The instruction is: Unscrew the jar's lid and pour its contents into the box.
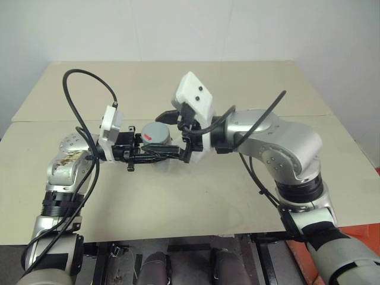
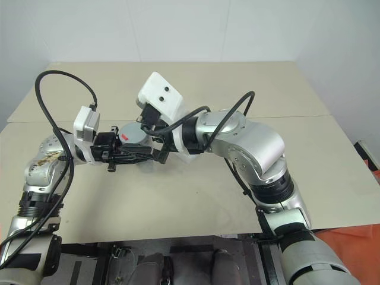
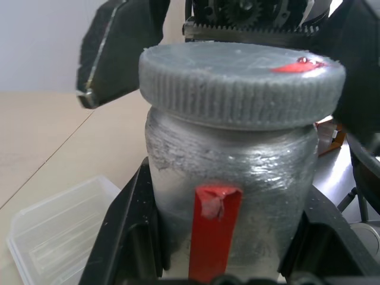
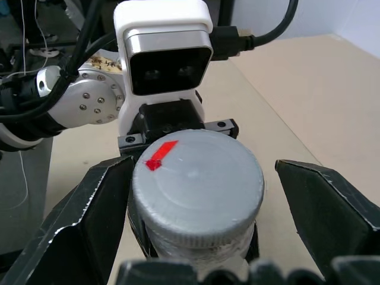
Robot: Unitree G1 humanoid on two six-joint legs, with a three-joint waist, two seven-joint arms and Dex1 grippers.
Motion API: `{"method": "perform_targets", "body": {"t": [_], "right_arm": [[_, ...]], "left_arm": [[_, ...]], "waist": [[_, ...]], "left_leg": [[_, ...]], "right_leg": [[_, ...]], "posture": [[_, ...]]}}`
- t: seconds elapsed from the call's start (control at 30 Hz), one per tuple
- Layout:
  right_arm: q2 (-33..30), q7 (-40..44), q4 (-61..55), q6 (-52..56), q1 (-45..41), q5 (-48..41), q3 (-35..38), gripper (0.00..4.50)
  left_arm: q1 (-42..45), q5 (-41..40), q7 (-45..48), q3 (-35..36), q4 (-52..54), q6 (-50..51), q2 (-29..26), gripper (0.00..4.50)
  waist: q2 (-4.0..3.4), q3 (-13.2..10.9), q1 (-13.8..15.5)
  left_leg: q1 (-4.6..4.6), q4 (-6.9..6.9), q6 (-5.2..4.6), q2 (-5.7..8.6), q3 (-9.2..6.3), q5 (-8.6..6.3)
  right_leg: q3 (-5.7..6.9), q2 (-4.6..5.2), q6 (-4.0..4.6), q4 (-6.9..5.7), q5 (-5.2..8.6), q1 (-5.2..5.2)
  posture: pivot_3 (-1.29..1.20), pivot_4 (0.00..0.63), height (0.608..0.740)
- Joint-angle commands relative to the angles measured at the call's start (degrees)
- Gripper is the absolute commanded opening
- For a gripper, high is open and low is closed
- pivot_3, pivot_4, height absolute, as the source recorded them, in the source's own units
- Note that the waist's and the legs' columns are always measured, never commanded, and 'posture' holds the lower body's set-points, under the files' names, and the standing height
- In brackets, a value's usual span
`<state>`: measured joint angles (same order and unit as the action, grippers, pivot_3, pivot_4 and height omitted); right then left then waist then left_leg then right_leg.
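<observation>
The left gripper (image 1: 155, 153) is clamped on the jar (image 3: 228, 178), its two black fingers pressed flat against opposite sides of the body below the cap, holding it up in the air above the table (image 1: 196, 190). The jar is a squat cylinder with silvery, wrinkled, foil-like sides and a strip of glossy red tape running straight up its wall; its long axis stands upright, mouth end up. Screwed on top sits the lid (image 4: 196, 181), a round matte grey cap with fine vertical ribbing around its edge, a flat, faintly grainy top and a small red mark near the rim; it overhangs the jar's body slightly. The right gripper (image 4: 196, 196) reaches in from the other side with its fingers spread wide, one thick, wedge-shaped black finger (image 4: 83, 219) on each side of the lid, both clear of the ribbed edge with a gap showing on either hand. Beyond and below the left gripper, on the pale tan, smooth tabletop, lies the box (image 3: 56, 228), a shallow tray of frosted clear plastic with rounded corners, lying flat, open side up and well apart from the jar.
</observation>
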<state>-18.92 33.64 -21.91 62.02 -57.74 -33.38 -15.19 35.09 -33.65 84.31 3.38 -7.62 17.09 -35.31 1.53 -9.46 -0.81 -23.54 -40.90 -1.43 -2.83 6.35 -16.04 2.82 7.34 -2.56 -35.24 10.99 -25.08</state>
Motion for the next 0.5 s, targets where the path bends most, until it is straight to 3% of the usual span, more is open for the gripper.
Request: {"method": "perform_targets", "body": {"t": [0.03, 0.5], "right_arm": [[0.4, -0.3, -1.4, -1.0, -1.6, 0.5, 0.7, 4.45], [0.8, 0.0, -2.4, -2.4, -1.0, 1.1, 1.2, 4.45]], "left_arm": [[0.2, -0.5, 0.0, 0.5, 2.0, -0.6, -0.2, 1.92], [0.2, -0.7, -0.2, 0.5, 2.1, -0.4, -0.3, 1.92]], "waist": [[0.00, 0.0, 0.0], [0.00, 0.0, 0.0]], "left_leg": [[0.00, 0.00, 0.00, 0.00, 0.00, 0.00], [0.00, 0.00, 0.00, 0.00, 0.00, 0.00]], "right_leg": [[0.00, 0.00, 0.00, 0.00, 0.00, 0.00], [0.00, 0.00, 0.00, 0.00, 0.00, 0.00]], "posture": [[0.00, 0.150, 0.740], [0.00, 0.150, 0.740]]}}
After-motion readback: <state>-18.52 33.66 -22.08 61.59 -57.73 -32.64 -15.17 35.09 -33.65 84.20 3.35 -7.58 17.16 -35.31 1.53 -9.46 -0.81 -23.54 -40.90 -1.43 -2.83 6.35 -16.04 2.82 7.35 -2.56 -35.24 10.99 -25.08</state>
